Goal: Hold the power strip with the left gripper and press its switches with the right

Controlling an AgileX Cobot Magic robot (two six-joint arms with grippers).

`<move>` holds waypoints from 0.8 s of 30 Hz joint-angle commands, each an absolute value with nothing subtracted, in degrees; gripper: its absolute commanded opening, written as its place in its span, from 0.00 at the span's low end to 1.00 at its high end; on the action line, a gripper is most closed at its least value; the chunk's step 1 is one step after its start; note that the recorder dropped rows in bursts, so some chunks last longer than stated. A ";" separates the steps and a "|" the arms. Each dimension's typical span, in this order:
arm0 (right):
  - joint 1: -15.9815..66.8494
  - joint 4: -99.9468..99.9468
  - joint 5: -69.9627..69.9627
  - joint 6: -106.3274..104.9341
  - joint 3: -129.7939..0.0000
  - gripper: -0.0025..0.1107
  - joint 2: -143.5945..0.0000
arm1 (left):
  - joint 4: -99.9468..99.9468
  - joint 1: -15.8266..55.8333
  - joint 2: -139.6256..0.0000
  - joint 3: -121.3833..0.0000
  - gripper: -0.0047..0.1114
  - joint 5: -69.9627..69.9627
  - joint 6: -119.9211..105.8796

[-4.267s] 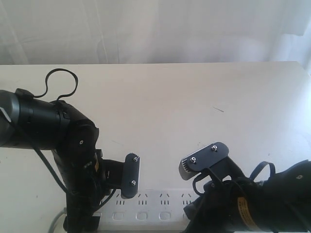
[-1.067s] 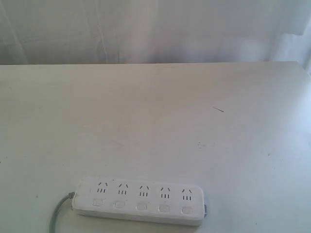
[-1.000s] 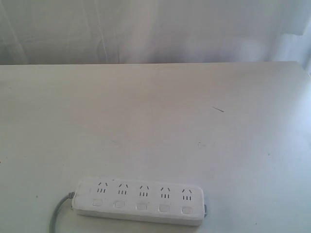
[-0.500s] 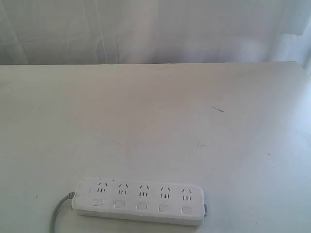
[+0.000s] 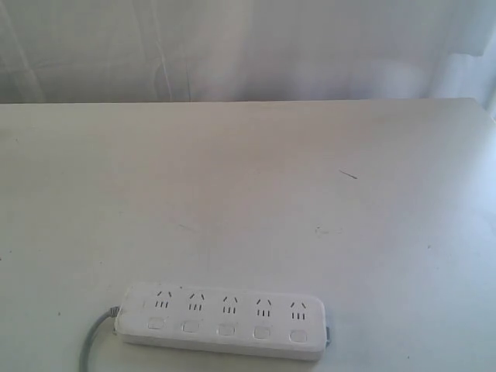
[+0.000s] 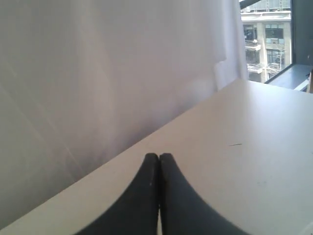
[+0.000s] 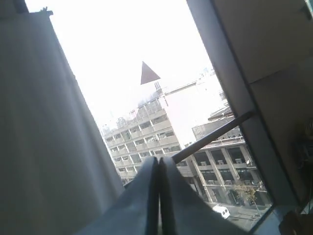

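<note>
The white power strip (image 5: 225, 319) lies flat near the front edge of the table, its grey cord (image 5: 91, 345) leaving at its left end. Its five square switches (image 5: 225, 329) run in a row below the socket groups. Neither arm shows in the exterior view. In the left wrist view my left gripper (image 6: 159, 157) is shut, black fingers pressed together with nothing between them, above bare tabletop and aimed at the curtain. In the right wrist view my right gripper (image 7: 159, 160) is also shut and empty, pointing out of a window at buildings. A corner of the strip is in the left wrist view, at the bottom right.
The pale table (image 5: 256, 186) stretches back to a white curtain (image 5: 232, 46). A small dark mark (image 5: 348, 175) lies on the tabletop at the right. A window with buildings outside stands beyond the table's far right corner (image 6: 266, 39).
About four seconds ago both arms hung over the strip at the front of the table; they have since left the exterior view. Over the last second nothing in that view has moved.
</note>
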State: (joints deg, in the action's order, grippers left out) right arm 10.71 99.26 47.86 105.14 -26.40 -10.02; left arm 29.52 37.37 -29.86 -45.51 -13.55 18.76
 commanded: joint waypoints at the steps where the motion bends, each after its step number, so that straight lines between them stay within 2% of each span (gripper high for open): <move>1: 9.79 99.95 48.92 105.31 -26.63 0.02 -8.08 | 32.73 36.47 -16.10 -44.47 0.04 -24.91 19.78; 5: 9.79 99.95 49.16 105.31 -26.63 0.02 -7.51 | 31.47 30.17 -5.27 -43.66 0.04 -30.97 20.20; 9: 9.79 99.95 49.41 105.31 -26.63 0.02 -7.51 | 28.40 24.06 -2.20 -39.64 0.04 -30.75 20.20; 17: 9.79 99.95 49.41 105.31 -26.63 0.02 -7.51 | 10.13 16.54 -2.11 -25.31 0.04 -11.79 19.06; 19: 9.79 99.95 43.55 105.31 -26.63 0.02 -7.51 | 10.35 16.30 -2.11 -22.69 0.04 -11.66 18.17; 21: 9.79 99.95 30.31 105.31 -26.63 0.02 -7.51 | 10.35 16.30 -2.11 -19.66 0.04 -10.67 16.81; 22: 9.79 99.95 17.60 105.08 -26.63 0.02 -7.51 | 10.35 16.30 -2.11 -17.28 0.04 -8.60 16.75; 24: 9.55 99.95 1.10 102.75 -26.52 0.02 -7.51 | 8.43 16.30 -2.11 -14.41 0.04 -3.98 17.16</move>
State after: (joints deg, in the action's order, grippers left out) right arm 10.30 99.01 15.82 104.67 -26.40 -7.77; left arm 10.00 16.44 -2.43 -16.41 -8.13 17.13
